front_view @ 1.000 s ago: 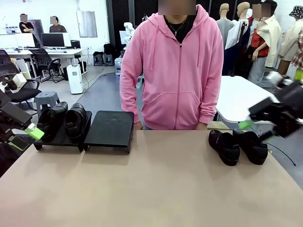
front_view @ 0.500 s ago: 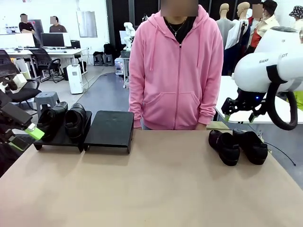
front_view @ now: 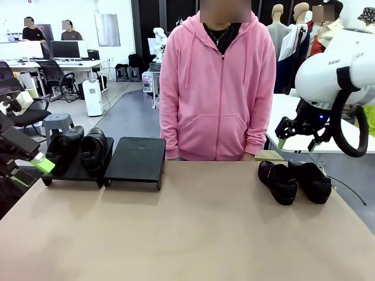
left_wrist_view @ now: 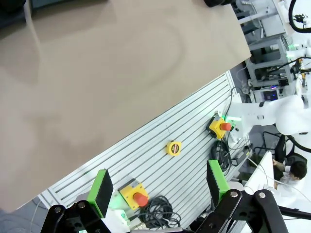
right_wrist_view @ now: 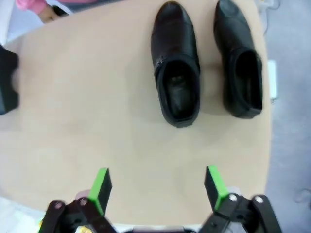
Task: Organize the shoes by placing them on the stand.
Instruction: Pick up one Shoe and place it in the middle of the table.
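Shoes (right_wrist_view: 177, 73), two side by side, lie ahead of the right pincer (right_wrist_view: 158, 183), which gapes wide and empty.

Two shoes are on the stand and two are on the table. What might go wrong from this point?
1. The inner shoe and outer shoe lie close together below the open right pincer. Closing on one may shove the other, and the outer shoe sits near the edge of the table.
2. The open left pincer hangs close to the left end of the stand, by the shelved shoes. A careless swing could knock them.
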You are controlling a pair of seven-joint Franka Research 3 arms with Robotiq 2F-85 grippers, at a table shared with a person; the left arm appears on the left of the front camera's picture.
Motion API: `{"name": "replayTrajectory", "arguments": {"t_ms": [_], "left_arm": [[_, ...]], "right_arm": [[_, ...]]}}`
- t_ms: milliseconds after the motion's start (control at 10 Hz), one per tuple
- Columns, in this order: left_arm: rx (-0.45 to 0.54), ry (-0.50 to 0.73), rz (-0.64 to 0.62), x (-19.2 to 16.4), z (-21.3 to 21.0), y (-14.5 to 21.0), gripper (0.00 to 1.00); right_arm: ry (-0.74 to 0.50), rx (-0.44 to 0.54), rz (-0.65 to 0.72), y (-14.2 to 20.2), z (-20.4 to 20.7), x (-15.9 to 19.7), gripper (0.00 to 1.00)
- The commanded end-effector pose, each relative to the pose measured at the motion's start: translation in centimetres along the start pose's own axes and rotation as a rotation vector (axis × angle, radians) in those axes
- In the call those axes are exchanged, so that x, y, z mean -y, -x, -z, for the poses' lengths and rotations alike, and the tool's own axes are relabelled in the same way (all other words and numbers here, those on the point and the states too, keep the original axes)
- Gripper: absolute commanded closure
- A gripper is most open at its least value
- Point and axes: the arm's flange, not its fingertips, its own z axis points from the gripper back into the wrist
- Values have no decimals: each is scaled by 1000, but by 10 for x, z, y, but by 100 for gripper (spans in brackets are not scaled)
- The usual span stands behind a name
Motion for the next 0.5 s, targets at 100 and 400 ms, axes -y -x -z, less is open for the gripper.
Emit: {"name": "replayTrajectory", "arguments": {"t_ms": [100, 400], "left_arm": [[-1, 16, 7, 1, -2, -1, 0], [-1, 16, 7, 1, -2, -1, 0]], "right_arm": [[-11, -195, 28, -54, 48, 33, 0], [-21, -272, -2, -87, 108, 57, 0]]}}
